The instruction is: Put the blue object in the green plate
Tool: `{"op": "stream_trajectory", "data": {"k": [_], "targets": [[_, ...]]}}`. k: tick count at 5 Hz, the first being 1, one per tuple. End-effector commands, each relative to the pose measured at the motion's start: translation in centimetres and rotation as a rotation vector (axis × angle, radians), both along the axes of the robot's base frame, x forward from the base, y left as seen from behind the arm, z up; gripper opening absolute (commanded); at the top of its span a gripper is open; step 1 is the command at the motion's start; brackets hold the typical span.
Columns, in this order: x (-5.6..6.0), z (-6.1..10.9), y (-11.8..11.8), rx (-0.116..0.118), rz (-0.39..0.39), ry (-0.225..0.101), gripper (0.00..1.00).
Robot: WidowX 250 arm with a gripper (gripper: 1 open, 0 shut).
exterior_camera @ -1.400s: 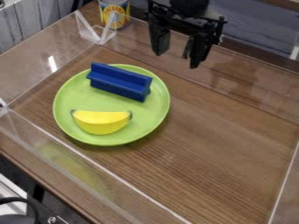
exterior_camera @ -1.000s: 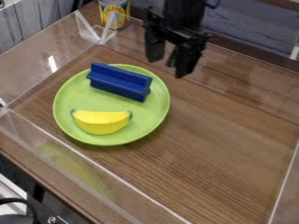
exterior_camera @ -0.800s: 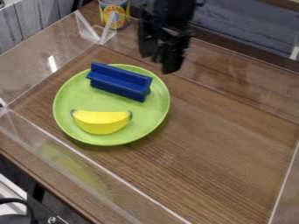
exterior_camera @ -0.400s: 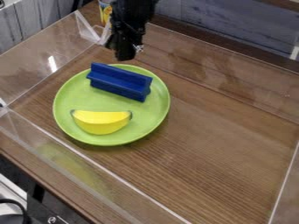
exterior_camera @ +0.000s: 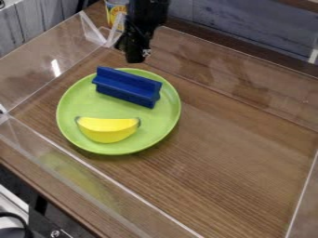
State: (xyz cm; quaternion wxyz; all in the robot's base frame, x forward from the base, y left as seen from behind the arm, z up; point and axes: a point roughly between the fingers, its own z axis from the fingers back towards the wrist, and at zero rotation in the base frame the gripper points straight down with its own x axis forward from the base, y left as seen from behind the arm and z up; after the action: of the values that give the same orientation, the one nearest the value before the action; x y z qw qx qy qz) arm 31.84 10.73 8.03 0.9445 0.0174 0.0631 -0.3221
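The blue object (exterior_camera: 128, 86), a dark blue ridged block, lies on the far half of the green plate (exterior_camera: 165, 122). A yellow banana-shaped piece (exterior_camera: 107, 128) rests on the plate's near half. My black gripper (exterior_camera: 133, 53) hangs just behind the plate's far rim, above and a little behind the blue object. It is turned side-on, its fingers apart with nothing between them, and it does not touch the block.
The plate sits on a wooden table (exterior_camera: 236, 139) inside low clear acrylic walls (exterior_camera: 25, 153). A yellow and white container (exterior_camera: 119, 14) stands at the back, just left of the arm.
The gripper has moved left from the back right to just behind the plate and has turned side-on. The blue object and plate have not moved.
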Motion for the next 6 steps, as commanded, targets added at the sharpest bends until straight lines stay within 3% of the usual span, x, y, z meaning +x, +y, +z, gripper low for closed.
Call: {"op": "stream_trajectory", "data": {"k": [1,2,3,4,5,6], "targets": [[1.2,1.4,1.6,0.022,-0.013,-0.050,0.00],[1.0,0.4,1.9,0.021,-0.030,-0.047,1.00],[0.7,-0.3,2.0,0.019,-0.046,-0.045,0.00],[0.8,-1.0,1.6,0.018,-0.017,-0.042,1.00],[0.8,-1.3,1.1,0.017,0.018,-0.041,0.00],[0.3,-0.9,0.5,0.014,-0.032,-0.043,0.00]]}}
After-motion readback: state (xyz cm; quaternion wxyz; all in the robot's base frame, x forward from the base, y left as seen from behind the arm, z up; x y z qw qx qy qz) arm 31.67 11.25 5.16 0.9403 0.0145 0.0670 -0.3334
